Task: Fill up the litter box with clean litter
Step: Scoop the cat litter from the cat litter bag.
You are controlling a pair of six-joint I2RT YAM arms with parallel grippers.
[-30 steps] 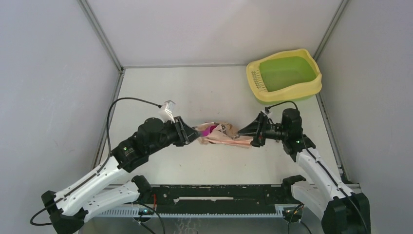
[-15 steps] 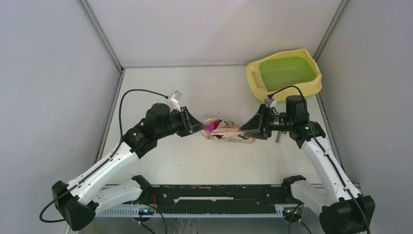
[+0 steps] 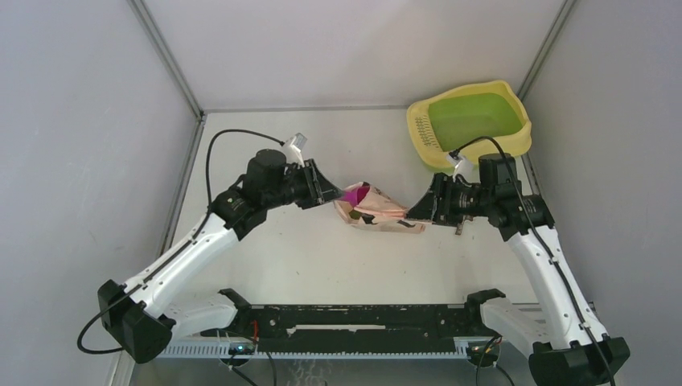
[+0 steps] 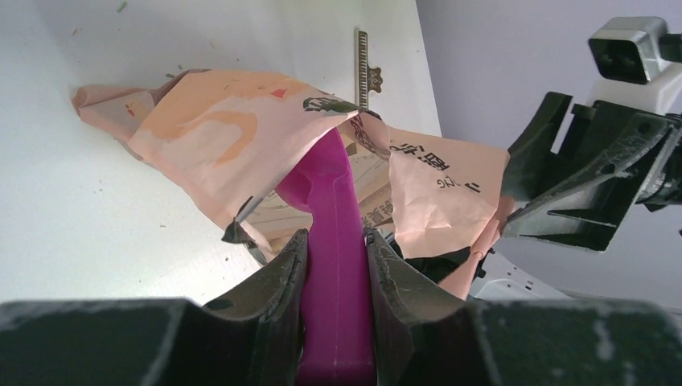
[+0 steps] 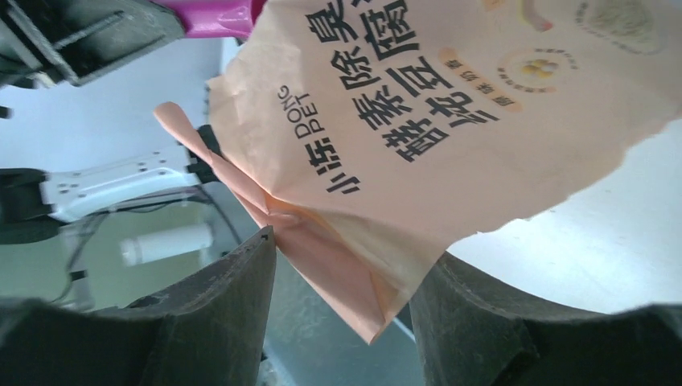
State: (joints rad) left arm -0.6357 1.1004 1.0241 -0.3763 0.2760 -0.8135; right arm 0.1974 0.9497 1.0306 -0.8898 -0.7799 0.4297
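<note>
The litter box (image 3: 515,143), yellow-rimmed with a green basin, stands at the far right corner and looks bare inside. A peach printed bag (image 3: 378,211) hangs between both grippers over mid-table. My left gripper (image 3: 330,191) is shut on the handle of a magenta scoop (image 4: 334,241), whose head goes into the bag's mouth (image 4: 322,121). My right gripper (image 5: 346,265) stands open around the bag's other end (image 5: 450,121); the folded corner hangs in the gap and brushes both fingers. Of the litter, only a few dark specks (image 4: 165,227) show on the table.
A thin notched metal strip (image 4: 364,60) lies on the table to the right of the bag, near the right gripper (image 3: 414,211). Grey walls close in the table on three sides. The arm bases and a black rail (image 3: 362,318) sit at the near edge.
Both arms have shifted away from the near edge, carrying the bag and scoop with them. The right gripper's jaws have widened around the bag's end.
</note>
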